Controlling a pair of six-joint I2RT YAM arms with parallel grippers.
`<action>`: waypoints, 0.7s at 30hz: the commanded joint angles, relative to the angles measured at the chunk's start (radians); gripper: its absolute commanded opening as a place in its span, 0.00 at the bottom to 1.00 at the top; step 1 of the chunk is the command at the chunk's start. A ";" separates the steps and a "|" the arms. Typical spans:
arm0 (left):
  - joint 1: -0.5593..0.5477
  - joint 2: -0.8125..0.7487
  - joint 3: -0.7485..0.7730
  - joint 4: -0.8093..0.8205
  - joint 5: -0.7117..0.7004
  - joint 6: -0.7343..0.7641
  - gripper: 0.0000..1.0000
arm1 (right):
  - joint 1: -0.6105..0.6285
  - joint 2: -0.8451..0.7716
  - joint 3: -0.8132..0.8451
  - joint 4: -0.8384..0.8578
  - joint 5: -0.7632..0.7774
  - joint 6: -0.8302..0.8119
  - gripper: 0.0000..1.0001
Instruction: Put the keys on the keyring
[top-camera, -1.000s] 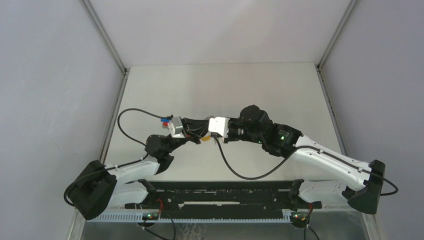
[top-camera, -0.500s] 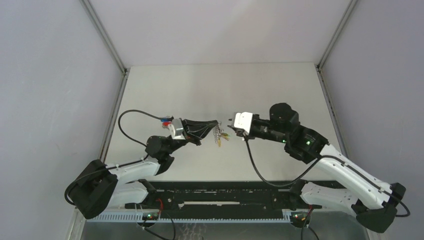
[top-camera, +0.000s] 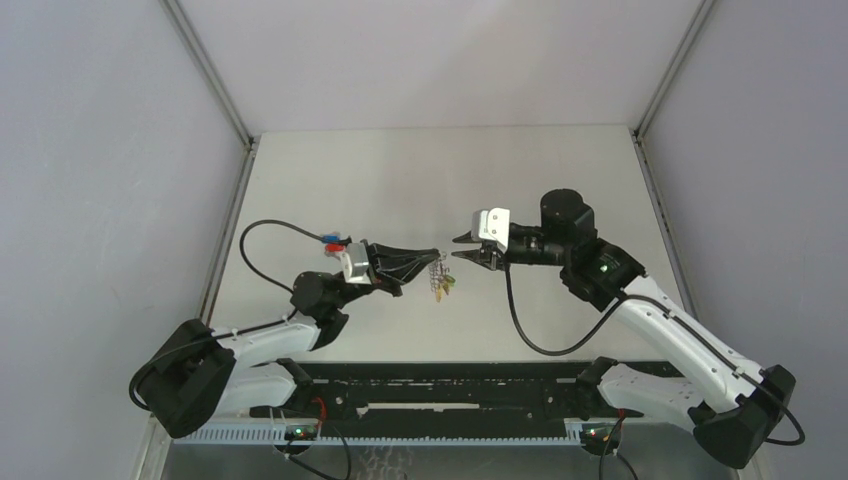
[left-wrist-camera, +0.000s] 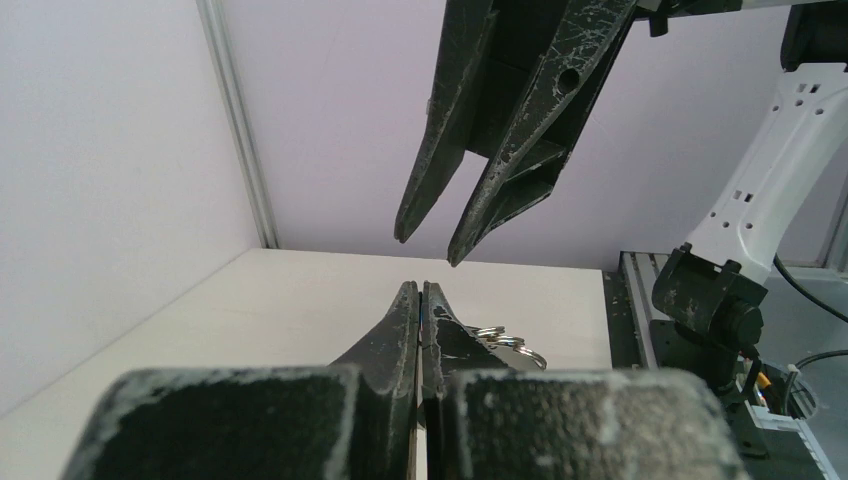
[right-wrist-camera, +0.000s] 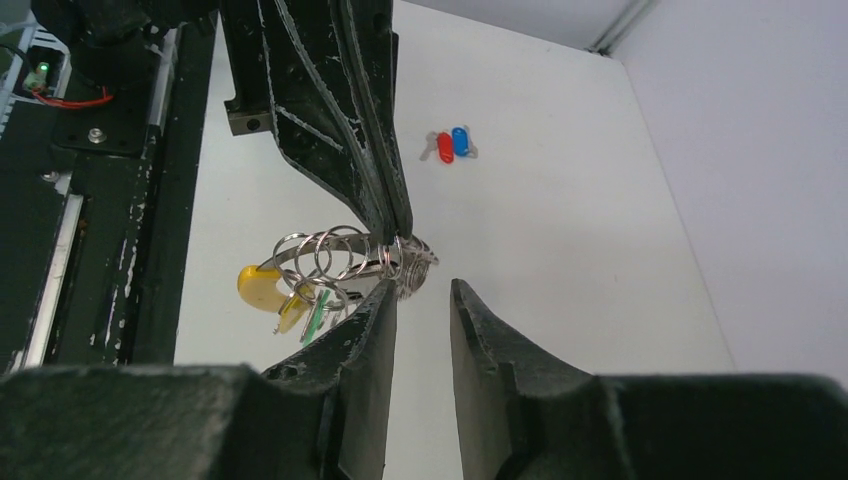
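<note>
The keyring (top-camera: 441, 281) hangs in the air from my left gripper (top-camera: 436, 257), which is shut on its chain end. In the right wrist view the keyring (right-wrist-camera: 340, 262) shows several silver rings, a yellow piece (right-wrist-camera: 262, 284) and a green tag (right-wrist-camera: 314, 322). My right gripper (top-camera: 456, 249) is open and empty, its tips just right of the left gripper's tips. In its own view the right gripper (right-wrist-camera: 424, 288) sits just below the chain. The left wrist view shows the left gripper (left-wrist-camera: 418, 288) shut, some rings (left-wrist-camera: 506, 343) beside it, and the right gripper (left-wrist-camera: 428, 250) above. I cannot make out a tiny black-headed key.
A pair of blue- and red-headed keys (top-camera: 330, 240) lies on the white table (top-camera: 440, 170) behind the left wrist; it also shows in the right wrist view (right-wrist-camera: 452, 145). Grey walls enclose the table on three sides. A black rail (top-camera: 440, 385) runs along the near edge.
My right arm has drawn back to the right, away from the left gripper it overlapped before. The keyring now hangs in plain view from the left gripper, which has barely moved.
</note>
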 joint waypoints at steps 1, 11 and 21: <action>-0.006 -0.009 0.015 0.068 0.031 -0.004 0.00 | -0.008 0.011 0.000 0.070 -0.099 0.024 0.26; -0.006 -0.009 0.022 0.068 0.041 -0.011 0.00 | -0.013 0.051 0.000 0.061 -0.129 0.028 0.22; -0.006 -0.022 0.018 0.069 0.046 -0.013 0.00 | -0.018 0.076 0.000 0.051 -0.121 0.026 0.17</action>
